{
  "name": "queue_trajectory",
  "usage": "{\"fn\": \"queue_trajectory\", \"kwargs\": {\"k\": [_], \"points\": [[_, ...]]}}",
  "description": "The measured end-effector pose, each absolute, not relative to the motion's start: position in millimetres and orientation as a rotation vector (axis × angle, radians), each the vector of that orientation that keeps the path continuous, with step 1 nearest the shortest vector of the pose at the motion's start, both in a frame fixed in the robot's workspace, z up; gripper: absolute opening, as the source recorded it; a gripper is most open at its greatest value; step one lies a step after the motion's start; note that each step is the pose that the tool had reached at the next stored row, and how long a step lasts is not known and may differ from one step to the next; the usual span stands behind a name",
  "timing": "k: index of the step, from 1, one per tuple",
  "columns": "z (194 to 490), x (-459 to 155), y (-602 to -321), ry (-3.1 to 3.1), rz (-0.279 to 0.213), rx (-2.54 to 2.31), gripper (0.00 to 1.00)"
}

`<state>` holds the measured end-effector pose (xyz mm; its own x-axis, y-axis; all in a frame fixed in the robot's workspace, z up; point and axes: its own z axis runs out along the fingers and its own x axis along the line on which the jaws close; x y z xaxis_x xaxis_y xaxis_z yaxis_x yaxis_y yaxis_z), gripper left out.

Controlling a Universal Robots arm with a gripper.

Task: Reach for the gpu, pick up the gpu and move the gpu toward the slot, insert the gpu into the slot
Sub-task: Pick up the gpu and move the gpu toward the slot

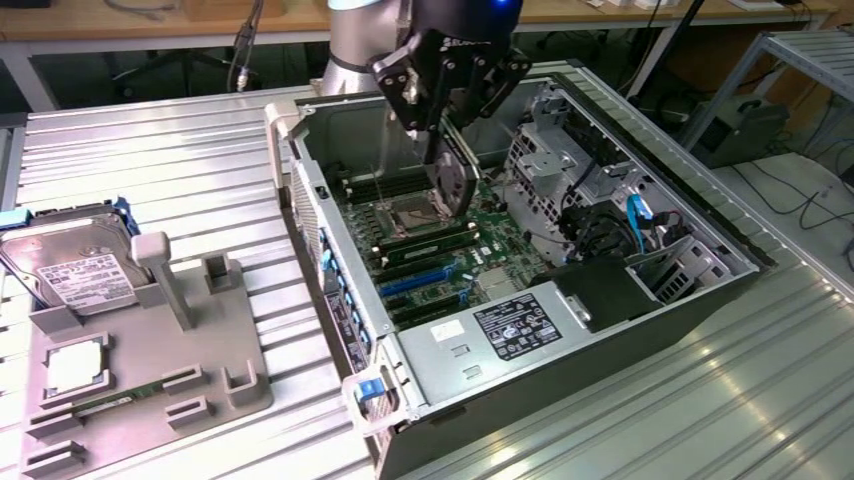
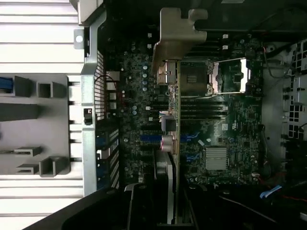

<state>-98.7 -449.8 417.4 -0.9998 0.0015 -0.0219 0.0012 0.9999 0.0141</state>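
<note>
The pincer (image 1: 445, 118) is closing on the gpu (image 1: 457, 178), gripping its upper end so the card is hanging below it inside the open case (image 1: 694, 270). The card is hovering over the motherboard (image 1: 501, 250), close to the CPU socket (image 1: 404, 213) and the memory sticks, and is not seated in anything. In the exterior view its long axis is running steeply downward and leaning toward that view's right. The blue slots (image 1: 416, 285) are lying lower on the board and toward the exterior view's left of the card's lower end, near but apart from it. In the wrist view the gpu (image 2: 173, 143) is showing edge-on, with its silver bracket (image 2: 175, 40) at the end far from the pincer (image 2: 168, 203). There its edge seems to be running across the line of the blue slots (image 2: 156, 138) rather than along it, though the angle is making this hard to judge.
</note>
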Motion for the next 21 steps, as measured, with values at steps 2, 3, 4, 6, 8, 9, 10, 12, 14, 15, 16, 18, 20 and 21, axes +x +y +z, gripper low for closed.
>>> {"fn": "queue_trajectory", "kwargs": {"k": [2,3,4,6,8,9,10,12,14,15,16,18,20,21], "points": [[417,-89,-450,3.119,0.022,0.002,0.28],[417,-84,-450,3.119,0.022,0.002,0.28],[417,-80,-450,3.119,0.022,0.002,0.28],[416,-67,-450,3.119,0.022,0.002,0.28],[415,-57,-450,3.118,0.022,0.002,0.28],[415,-53,-450,3.118,0.022,0.002,0.28],[415,-48,-450,3.118,0.022,0.002,0.28],[414,-38,-450,3.117,0.022,0.002,0.28],[414,-29,-450,3.117,0.022,0.002,0.28],[413,-25,-450,3.117,0.022,0.002,0.28],[413,-21,-450,3.116,0.022,0.002,0.28],[413,-8,-450,3.116,0.022,0.002,0.28],[412,0,-450,3.115,0.022,0.002,0.28],[412,1,-450,3.115,0.022,0.002,0.28]]}}
